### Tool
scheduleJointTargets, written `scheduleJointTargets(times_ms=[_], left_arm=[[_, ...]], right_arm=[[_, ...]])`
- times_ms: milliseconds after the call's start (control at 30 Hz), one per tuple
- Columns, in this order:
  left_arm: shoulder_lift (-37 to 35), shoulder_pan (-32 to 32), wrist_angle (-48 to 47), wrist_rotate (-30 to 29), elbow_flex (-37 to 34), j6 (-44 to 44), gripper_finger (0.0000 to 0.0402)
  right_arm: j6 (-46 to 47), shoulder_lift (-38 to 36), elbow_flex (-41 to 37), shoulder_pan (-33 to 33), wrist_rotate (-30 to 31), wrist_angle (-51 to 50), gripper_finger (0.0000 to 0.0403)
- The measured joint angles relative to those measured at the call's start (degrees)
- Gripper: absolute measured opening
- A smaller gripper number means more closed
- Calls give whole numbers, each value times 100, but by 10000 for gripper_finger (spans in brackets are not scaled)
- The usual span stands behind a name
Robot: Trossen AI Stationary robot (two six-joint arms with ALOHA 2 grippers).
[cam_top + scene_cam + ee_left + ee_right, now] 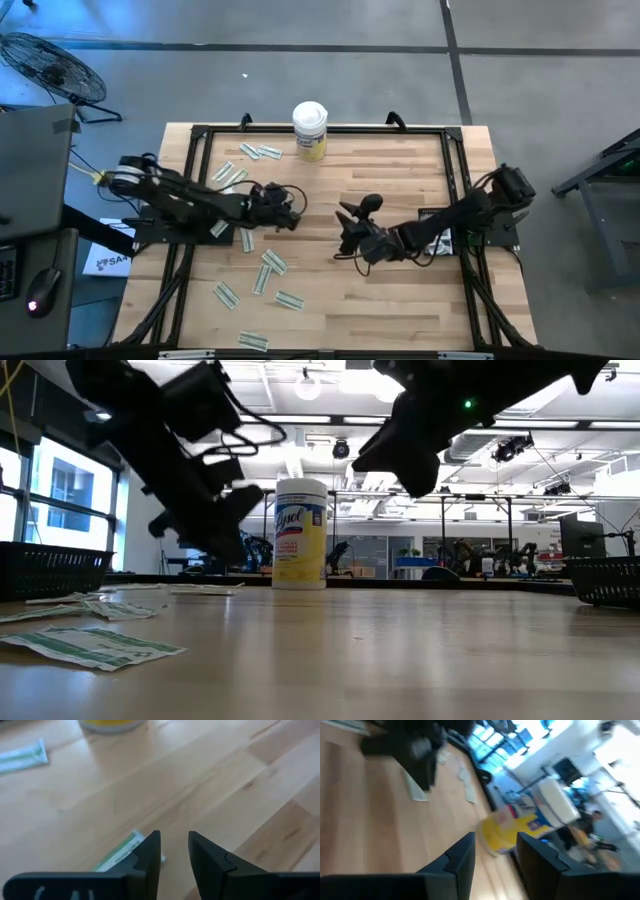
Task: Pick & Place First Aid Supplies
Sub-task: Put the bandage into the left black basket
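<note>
A wooden desk (400,290) carries the scene, with two dark arms meeting near its middle. The left arm reaches in from its side, and its left claw (290,212) hovers low over the boards, fingers parted with nothing between them; the left wrist view shows one green-white packet (120,852) lying just beside a fingertip, partly under it. The right arm comes in from the opposite side, its right claw (352,215) also released and holding nothing, pointed toward the left one with only a short stretch of bare wood between the two.

A yellow-labelled canister (310,130) stands upright at the far edge, apart from both arms. The first aid supplies (262,270), thin flat packets, lie scattered across the left half of the desk, several close below the left arm and a few near the canister.

The risks read plainly: the two claws sit close enough that a careless reach could knock them together, and a flat packet may slide away or slip free if the fingers close on its edge alone.
</note>
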Motion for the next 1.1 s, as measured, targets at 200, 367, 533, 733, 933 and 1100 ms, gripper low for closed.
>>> scheduleJointTargets(times_ms=[200,367,533,733,933,1100], left_arm=[[391,0,31,-463,226,-392,96],[713,2,88,-581,397,-467,96],[1124,55,210,-755,522,-535,96],[1347,331,154,-396,542,-696,96],[1479,456,136,-212,552,-700,97],[1481,448,75,-184,552,-820,97]], right_arm=[[126,-200,-2,-19,-858,-107,138],[220,-238,-5,-225,-1290,-60,138],[442,-238,-7,-398,-1581,-48,138],[475,-238,-7,-400,-1768,-33,138],[476,-238,-7,-400,-1765,-60,138],[476,-238,-7,-400,-1770,-68,138]])
